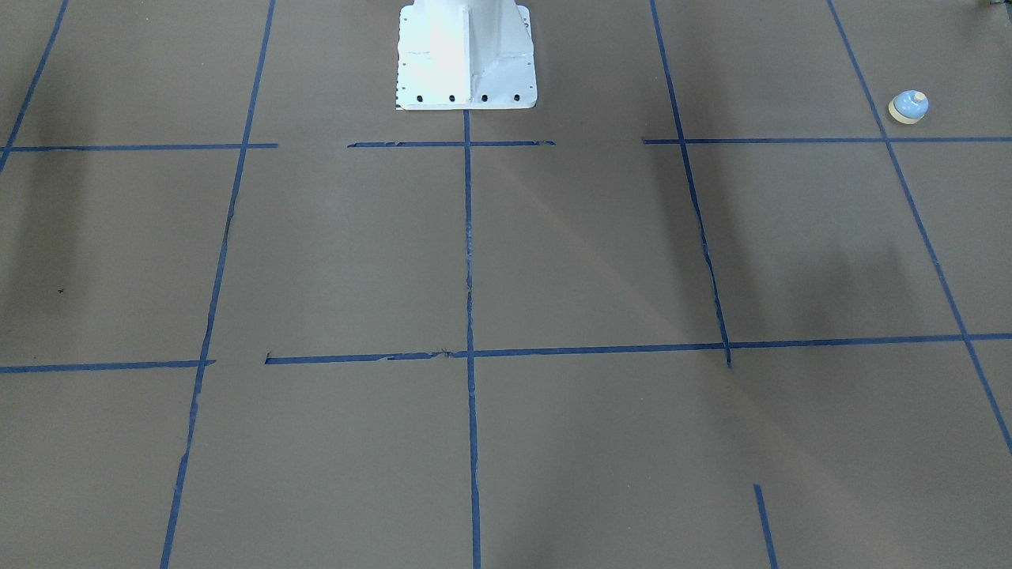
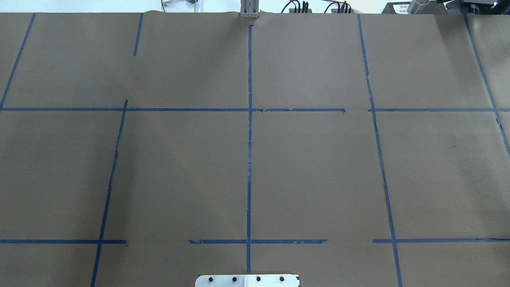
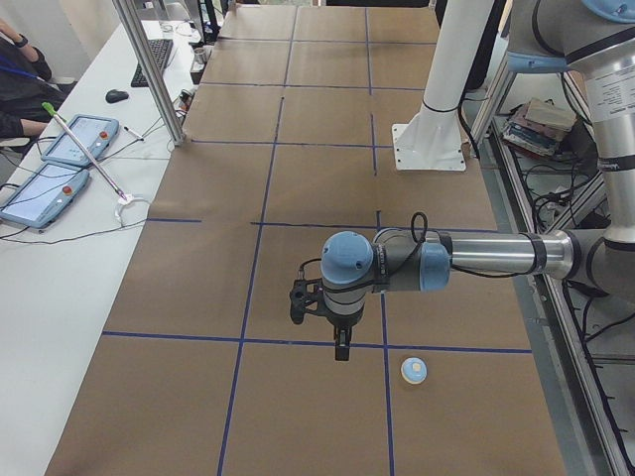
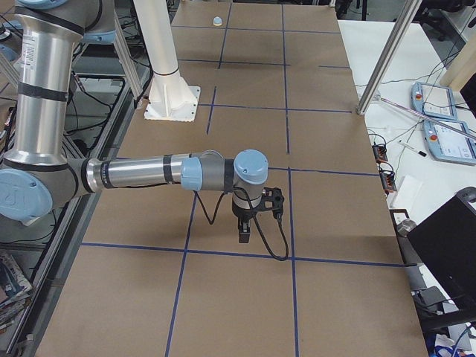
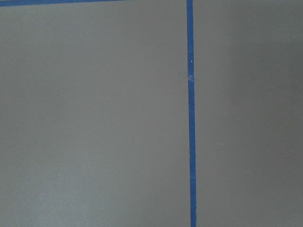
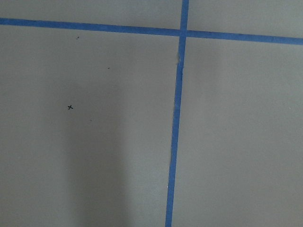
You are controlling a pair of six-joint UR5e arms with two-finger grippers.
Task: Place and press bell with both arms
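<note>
Bell (image 1: 908, 107) stood upright, button on top, on the brown paper table (image 1: 593, 253) toward the robot's left end, just on the robot's side of a blue tape line (image 1: 791, 141). Left arm (image 3: 496, 260) reached out level over the table. Left gripper (image 3: 341, 349) pointed down near the bell, apart from it. Right arm (image 4: 141, 172) likewise level. Right gripper (image 4: 243, 236) pointed down, well apart from the bell. Jaw opening of either gripper: could not tell. White pedestal (image 1: 466, 55) stood at mid-table.

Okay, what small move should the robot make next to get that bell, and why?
Probably shift the left gripper sideways until it is over the bell. The bell stands untouched on the table, and that gripper hangs nearby, not above it.
</note>
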